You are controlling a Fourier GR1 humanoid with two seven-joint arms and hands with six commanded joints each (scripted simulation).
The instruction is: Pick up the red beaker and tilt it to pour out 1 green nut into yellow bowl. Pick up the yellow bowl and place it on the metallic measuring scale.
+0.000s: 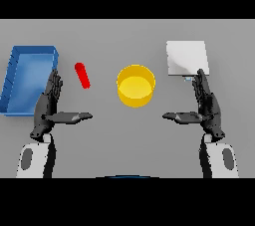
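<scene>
Red beaker (82,75) stands upright on the grey table (124,140), left of centre from my seat. I can't make out any nut inside it. Just to its right, near the middle of the table, stands the yellow bowl (135,86), upright and apart from the beaker. Further right and a little farther back I see the metallic measuring scale (186,58), a pale square plate, well apart from the bowl. On the far left sits a blue tray (28,78), beside the beaker but not touching it. My left hand (48,104) hovers between tray and beaker, fingers straight and thumb spread inward, holding nothing. My right hand (207,104) mirrors it just below the scale, also spread and empty.
</scene>
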